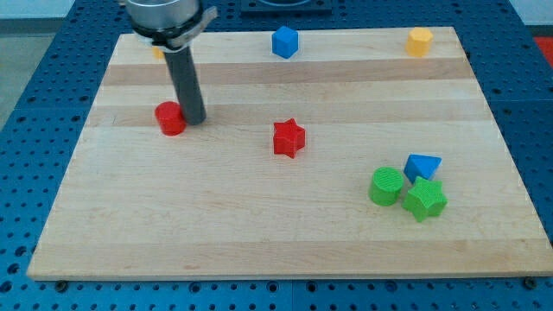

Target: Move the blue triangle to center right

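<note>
Jaws we had none; our tip (193, 120) touched the red plastic cylinder (170, 118) at the wooden surface's (259, 233) left, well apart from the blue plastic triangle (422, 166) beside the green star-shaped block (425, 199), lower right.

Straight dark grey rod (184, 82), cylindrical, of uniform width along the visible length. Matte finish with a faint lighter sheen down one side. Lower end, my tip (193, 120), cut flat and plain, same dark colour as the shaft. Upper end seated in a wider round collar (166, 19), grey metal with a black rim beneath, cropped by the frame's far edge. Small dark projection at the collar's right side. Cables, screws and markings too small or cropped to tell.
</note>
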You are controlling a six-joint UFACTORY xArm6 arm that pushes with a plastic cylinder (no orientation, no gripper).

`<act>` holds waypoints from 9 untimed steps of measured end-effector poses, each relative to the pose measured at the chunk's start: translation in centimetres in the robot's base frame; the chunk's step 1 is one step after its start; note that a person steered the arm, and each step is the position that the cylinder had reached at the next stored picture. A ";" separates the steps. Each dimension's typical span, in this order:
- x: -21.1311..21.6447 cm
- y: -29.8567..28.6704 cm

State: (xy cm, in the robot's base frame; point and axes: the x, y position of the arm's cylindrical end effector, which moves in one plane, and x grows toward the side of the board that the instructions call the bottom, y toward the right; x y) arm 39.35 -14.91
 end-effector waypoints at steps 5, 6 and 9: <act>2.7 1.5; 4.6 4.0; 15.5 8.3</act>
State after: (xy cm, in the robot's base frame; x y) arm 54.82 -6.61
